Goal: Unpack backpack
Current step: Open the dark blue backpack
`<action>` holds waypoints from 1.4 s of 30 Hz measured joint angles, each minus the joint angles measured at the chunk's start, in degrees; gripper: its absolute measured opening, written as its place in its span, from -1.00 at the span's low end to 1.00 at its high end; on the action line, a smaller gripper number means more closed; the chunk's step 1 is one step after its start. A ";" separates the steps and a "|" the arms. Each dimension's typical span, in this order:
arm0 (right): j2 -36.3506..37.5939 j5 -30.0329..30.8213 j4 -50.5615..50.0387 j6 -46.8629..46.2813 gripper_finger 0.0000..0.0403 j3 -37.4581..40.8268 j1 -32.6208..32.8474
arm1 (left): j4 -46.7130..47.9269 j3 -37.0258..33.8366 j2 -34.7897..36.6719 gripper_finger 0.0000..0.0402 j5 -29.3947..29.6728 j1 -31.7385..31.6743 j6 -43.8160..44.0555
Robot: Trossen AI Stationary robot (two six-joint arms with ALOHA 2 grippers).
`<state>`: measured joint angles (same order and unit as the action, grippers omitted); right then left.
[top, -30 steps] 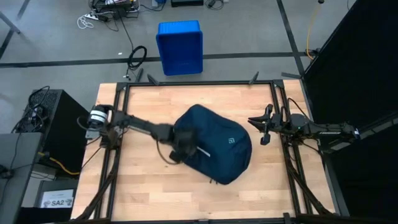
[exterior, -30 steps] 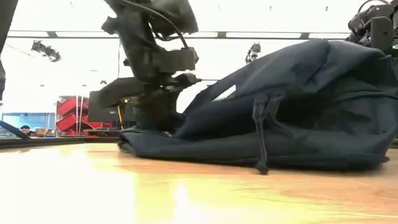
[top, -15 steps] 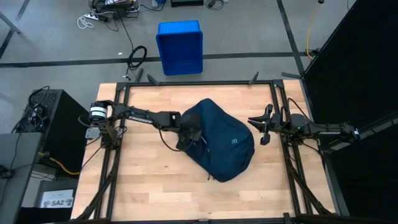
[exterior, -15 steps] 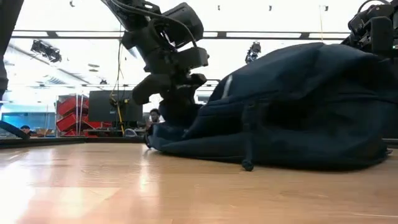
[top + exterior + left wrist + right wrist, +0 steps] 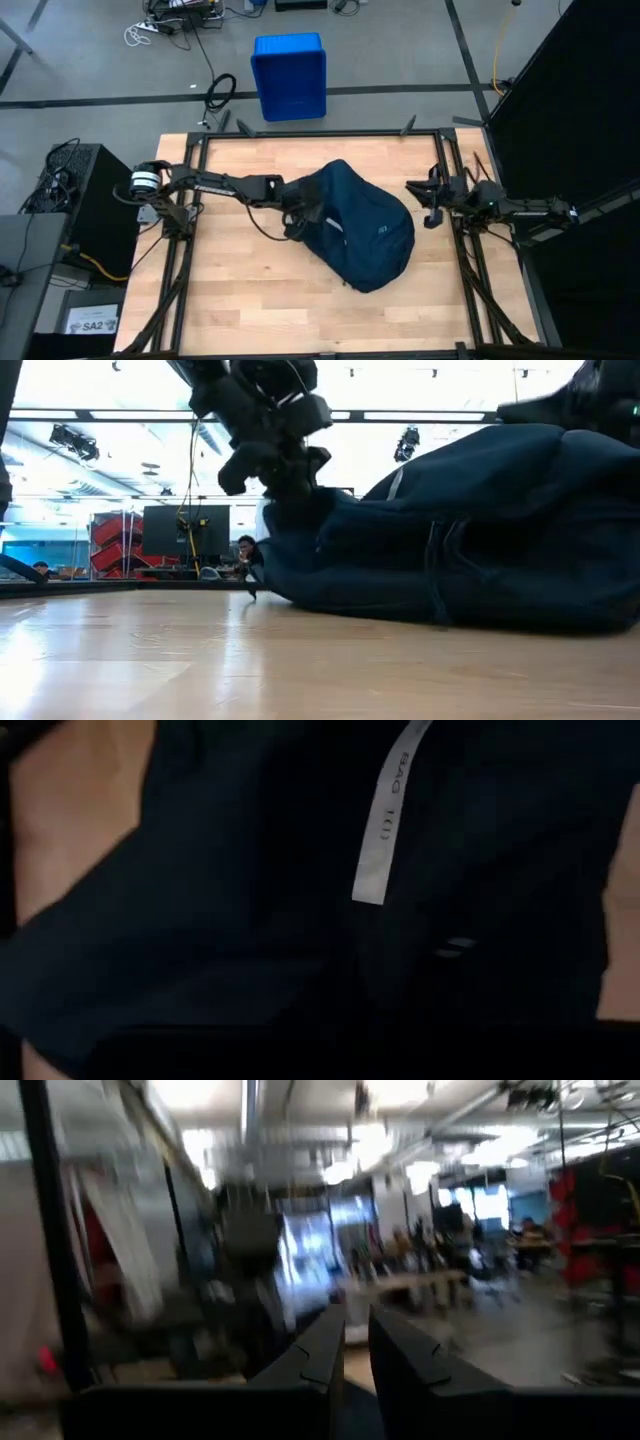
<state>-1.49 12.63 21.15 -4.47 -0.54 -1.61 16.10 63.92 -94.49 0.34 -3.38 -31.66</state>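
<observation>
So the big soft dark navy fabric backpack (image 5: 360,232) is lying on its side around the middle of the light wooden bench (image 5: 230,310). Left pincer (image 5: 303,213) is clamped tight on its left-side fabric. Right pincer (image 5: 432,196) hangs at the bench's right edge, pressed together, holding nothing.

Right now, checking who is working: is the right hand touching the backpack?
Apart. The high view shows bare wood between the right hand and the backpack.

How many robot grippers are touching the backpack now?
1: the left gripper is shut on the backpack at its left edge. The right gripper waits apart, at the table's right edge.
</observation>
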 joint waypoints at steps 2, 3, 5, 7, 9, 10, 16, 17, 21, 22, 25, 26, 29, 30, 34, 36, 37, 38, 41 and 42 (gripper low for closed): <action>-0.18 -0.28 4.87 -3.76 -0.88 0.00 0.00 | -0.12 0.00 0.89 -1.00 0.00 0.00 0.18; -0.20 -1.23 7.05 -4.72 -0.88 -0.01 0.04 | -0.43 0.02 1.11 -1.00 0.00 0.00 0.26; -0.88 -5.82 10.69 -4.71 -0.88 0.00 0.07 | -1.32 0.02 1.24 -1.00 0.01 0.00 0.35; -2.35 -11.15 12.17 -4.76 -0.87 -0.12 0.07 | -2.07 0.02 1.23 -1.00 0.00 0.00 0.35; -4.99 -14.18 12.09 -6.10 -0.87 -1.11 0.19 | -2.26 0.02 1.24 -1.00 0.02 0.00 0.47; -6.63 -14.44 12.15 -6.75 -0.86 -1.68 0.51 | -2.43 0.02 1.23 -1.00 0.02 0.00 0.67; -23.51 -8.89 11.98 -1.43 -0.86 -8.12 6.01 | -3.19 0.02 1.22 -1.00 -0.57 -0.02 3.69; -27.09 -7.14 11.41 0.28 -0.86 -10.04 7.19 | -3.19 0.02 1.22 -1.00 -0.65 -0.02 3.89; -41.70 -1.72 1.34 6.44 -0.86 -21.04 12.43 | -3.40 0.04 1.23 -1.00 -0.68 -0.02 6.23; -44.94 -0.01 -2.89 7.52 -0.86 -24.46 14.02 | -3.43 0.04 1.22 -1.00 -0.68 -0.02 6.48; -53.83 5.75 -13.96 9.38 -0.86 -35.53 19.34 | -3.41 0.04 1.22 -1.00 -0.68 -0.02 6.85; -56.41 7.52 -17.69 9.70 -0.86 -38.90 21.37 | -3.41 0.04 1.22 -1.00 -0.68 -0.02 6.85; -63.85 12.75 -25.71 10.80 -0.86 -47.88 27.99 | -3.43 0.04 1.22 -1.00 -0.62 -0.02 6.87; -66.02 14.80 -27.47 11.18 -0.86 -50.30 30.20 | -3.43 0.04 1.22 -1.00 -0.40 -0.02 6.87; -74.51 20.02 -33.20 11.67 -0.85 -56.46 37.02 | -3.50 0.04 1.22 -1.00 0.00 -0.33 7.64; -78.74 20.17 -34.84 12.13 -0.82 -57.34 39.33 | -3.76 0.04 1.22 -1.00 0.09 -0.67 8.61; -80.68 20.19 -34.56 12.18 -0.80 -57.54 40.17 | -3.92 0.05 1.22 -1.00 0.40 -0.75 9.49; -82.58 20.32 -34.18 12.15 -0.77 -57.57 40.85 | -3.93 0.09 1.22 -0.99 1.18 -0.81 9.93; -87.40 23.18 -33.66 10.52 -0.64 -57.58 42.02 | -2.94 0.15 1.22 -0.94 3.72 -0.90 10.06; -88.56 24.78 -33.70 9.56 -0.58 -57.58 42.30 | -2.45 0.15 1.22 -0.91 4.54 -0.90 10.08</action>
<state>-90.05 37.41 -12.56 5.09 -58.13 40.69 13.65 64.07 -93.27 4.88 -4.27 -21.59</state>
